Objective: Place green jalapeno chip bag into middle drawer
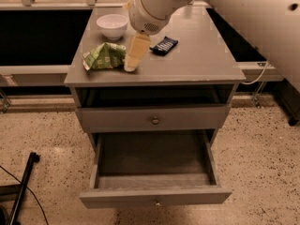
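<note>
Nearest, the drawer stands pulled out with nothing inside, ready to receive the bag. Above it, on the cabinet top, the bag lies near the left front edge. The gripper points down just beside its right end, probably to grasp it; it is open. Behind are a dark packet and a bowl.

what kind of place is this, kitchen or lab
Probably a robot lab: a grey drawer cabinet on speckled floor, with a white bowl and chip bag on top. The gripper hangs beside the bag.
</note>
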